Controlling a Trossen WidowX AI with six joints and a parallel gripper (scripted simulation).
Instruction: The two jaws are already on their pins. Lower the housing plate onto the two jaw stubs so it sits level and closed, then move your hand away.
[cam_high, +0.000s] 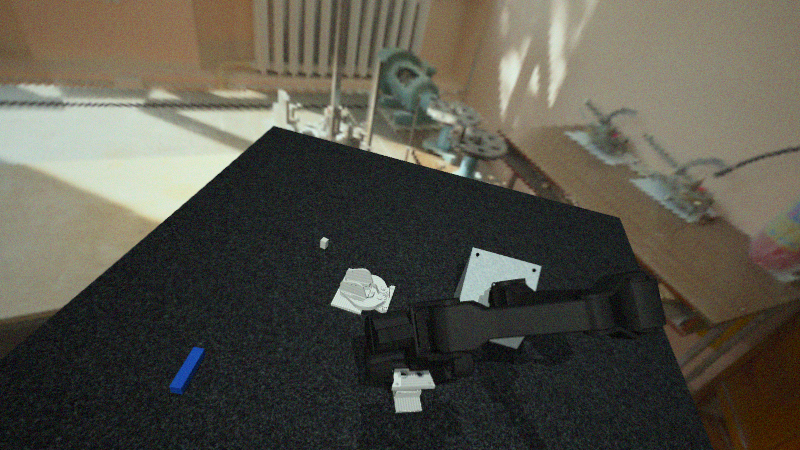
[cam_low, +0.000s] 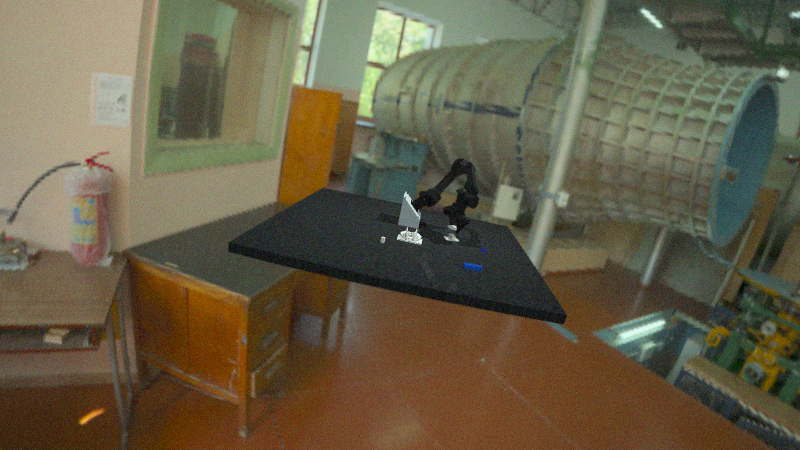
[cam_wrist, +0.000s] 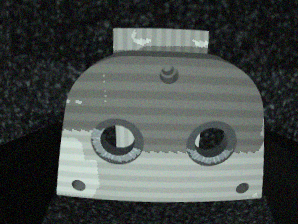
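The housing plate is pale and ribbed, with a rounded far edge, two large ringed holes and small corner holes. My gripper is shut on it, a finger at each side. The plate hangs a little above a pale ribbed block, which sticks out past its rounded edge. A white assembly with a round disc and upright parts stands apart from my gripper. I cannot make out the two jaws or their stubs for certain.
A large white panel stands tilted near my arm. A blue bar and a small white cube lie on the black table. A small blue spot shows near the table's right side.
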